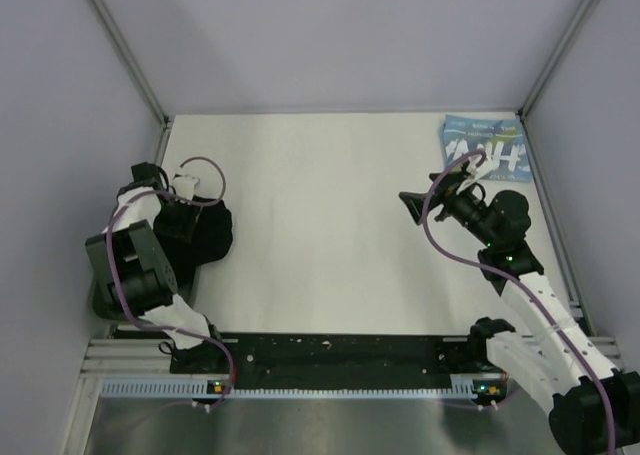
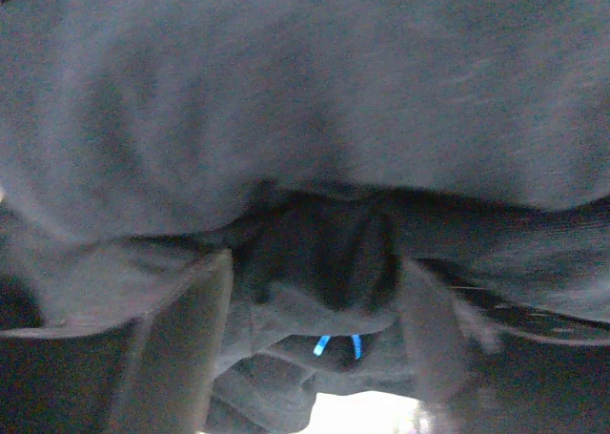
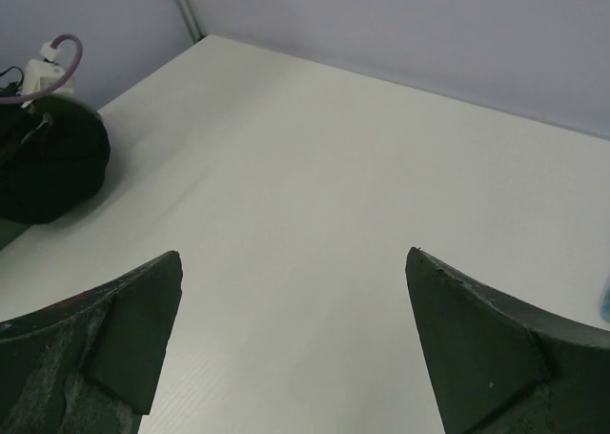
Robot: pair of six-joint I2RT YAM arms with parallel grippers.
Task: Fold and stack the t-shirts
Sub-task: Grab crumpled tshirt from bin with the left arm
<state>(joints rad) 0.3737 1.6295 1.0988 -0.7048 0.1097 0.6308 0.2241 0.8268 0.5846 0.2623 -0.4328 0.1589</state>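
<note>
Near edge: a dark rail [image 1: 330, 351] carries both arm bases. Beyond it the white table [image 1: 320, 245] runs open between the arms, bounded by pale walls [image 1: 340, 35]. At left, the black t-shirt [image 1: 212, 237] lies bunched. The left gripper [image 2: 315, 260] is sunk in it, fingers astride cloth — whether they pinch it cannot be told. The right gripper [image 3: 294, 255] hangs spread wide. The light blue t-shirt [image 1: 485, 147] lies folded behind it — far-right corner.

The black t-shirt [image 2: 305, 119] was soft, matt cloth, finely knitted and creased. The light blue t-shirt [image 1: 483, 147] was cloth with flat white printed letters. The desk [image 3: 315, 186] was smooth, matt white. The right fingers [image 3: 486, 358] looked like dark, matt, faintly scuffed plastic.
</note>
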